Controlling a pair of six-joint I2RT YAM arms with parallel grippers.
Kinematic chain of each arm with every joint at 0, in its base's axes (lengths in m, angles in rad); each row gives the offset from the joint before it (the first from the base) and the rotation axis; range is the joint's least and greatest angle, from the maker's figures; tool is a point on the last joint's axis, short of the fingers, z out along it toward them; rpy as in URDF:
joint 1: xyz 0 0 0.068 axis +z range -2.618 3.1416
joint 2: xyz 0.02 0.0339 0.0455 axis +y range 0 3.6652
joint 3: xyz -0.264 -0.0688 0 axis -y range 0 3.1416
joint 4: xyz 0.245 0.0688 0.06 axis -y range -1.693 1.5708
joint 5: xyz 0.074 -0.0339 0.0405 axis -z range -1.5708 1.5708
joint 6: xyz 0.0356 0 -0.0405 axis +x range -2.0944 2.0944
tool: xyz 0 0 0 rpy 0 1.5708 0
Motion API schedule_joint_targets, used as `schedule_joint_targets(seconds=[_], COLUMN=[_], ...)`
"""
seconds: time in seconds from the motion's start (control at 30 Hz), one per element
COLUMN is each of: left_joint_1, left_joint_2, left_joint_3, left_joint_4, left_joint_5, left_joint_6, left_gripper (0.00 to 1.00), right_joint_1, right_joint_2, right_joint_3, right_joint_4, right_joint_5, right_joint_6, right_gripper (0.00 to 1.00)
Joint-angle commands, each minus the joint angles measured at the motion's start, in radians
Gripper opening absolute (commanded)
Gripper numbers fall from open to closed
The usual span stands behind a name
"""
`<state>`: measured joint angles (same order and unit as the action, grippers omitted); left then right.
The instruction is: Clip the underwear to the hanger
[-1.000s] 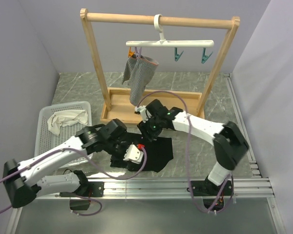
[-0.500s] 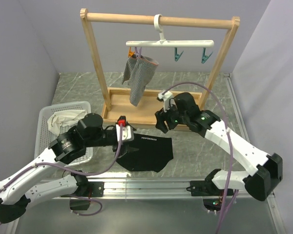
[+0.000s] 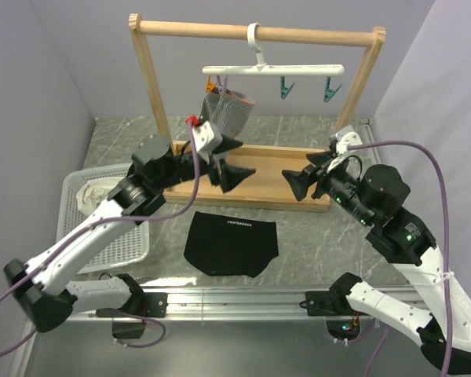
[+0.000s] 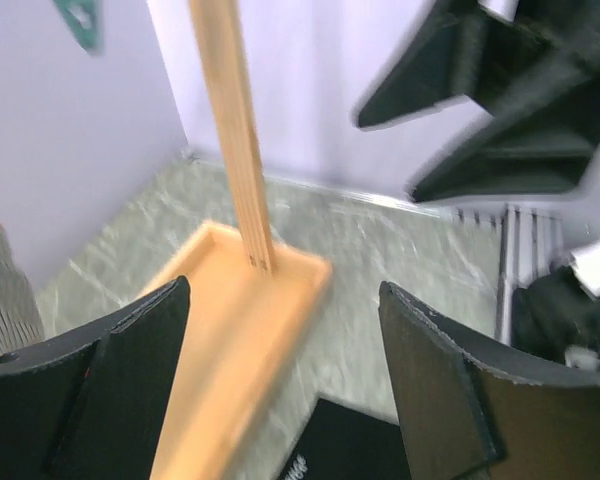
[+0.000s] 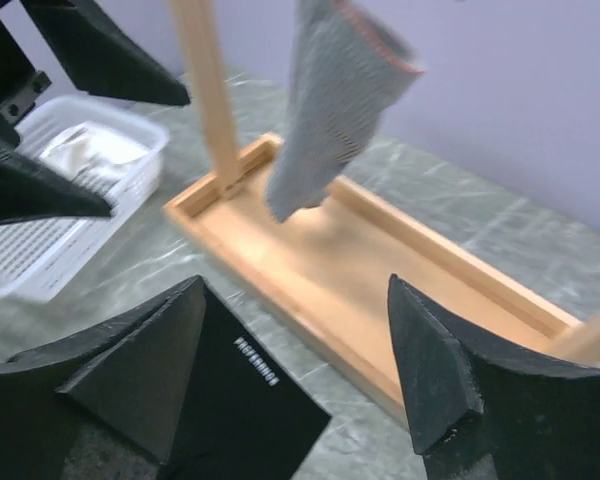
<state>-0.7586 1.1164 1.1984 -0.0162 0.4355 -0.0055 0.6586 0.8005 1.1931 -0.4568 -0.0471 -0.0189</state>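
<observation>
The black underwear lies flat on the table in front of the rack, with nothing touching it. It also shows low in both wrist views, as underwear and underwear. The white hanger hangs by its hook from the rack's top bar. It carries two teal clips and an orange clip that holds a grey striped garment. My left gripper is open and empty, raised above the rack's tray. My right gripper faces it, open and empty too.
The wooden rack stands on a tray base behind the underwear. Its left post and the hanging grey garment are close to my left gripper. A white basket with a cream cloth sits at the left.
Both grippers have risen off the underwear and drawn apart, up to well above the rack's tray. Their jaws have widened. The underwear stays flat on the table.
</observation>
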Motion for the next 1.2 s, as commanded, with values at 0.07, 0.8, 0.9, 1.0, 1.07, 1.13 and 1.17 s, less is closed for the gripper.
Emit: schedule_joint_targets(seconds=[0.07,0.8,0.9,1.0,1.07,1.13,1.17], left_joint_1=[0.085,0.185,0.174,0.16,0.154,0.147,0.145], left_joint_2=[0.173,0.836,0.85,0.853,0.853,0.852,0.852], left_joint_3=[0.121,0.578,0.581,0.579,0.576,0.584,0.59], left_joint_4=[0.352,1.048,1.079,1.079,1.084,1.081,1.066], left_joint_5=[0.089,0.238,0.258,0.275,0.278,0.276,0.276], left_joint_6=[-0.148,-0.628,-0.636,-0.625,-0.619,-0.614,-0.61], left_gripper=[0.81,0.69,0.67,0.63,0.59,0.56,0.54], right_joint_1=[-0.002,-0.191,-0.197,-0.208,-0.212,-0.212,-0.212], right_joint_2=[0.009,0.22,0.221,0.224,0.224,0.227,0.229], right_joint_3=[0.114,0.365,0.369,0.379,0.378,0.381,0.382], right_joint_4=[0.001,0.043,0.044,0.046,0.058,0.063,0.066], right_joint_5=[0.156,0.044,0.064,0.07,0.072,0.067,0.069], right_joint_6=[0.002,0.106,0.111,0.123,0.135,0.143,0.152], right_gripper=[0.84,0.78,0.78,0.78,0.77,0.76,0.76])
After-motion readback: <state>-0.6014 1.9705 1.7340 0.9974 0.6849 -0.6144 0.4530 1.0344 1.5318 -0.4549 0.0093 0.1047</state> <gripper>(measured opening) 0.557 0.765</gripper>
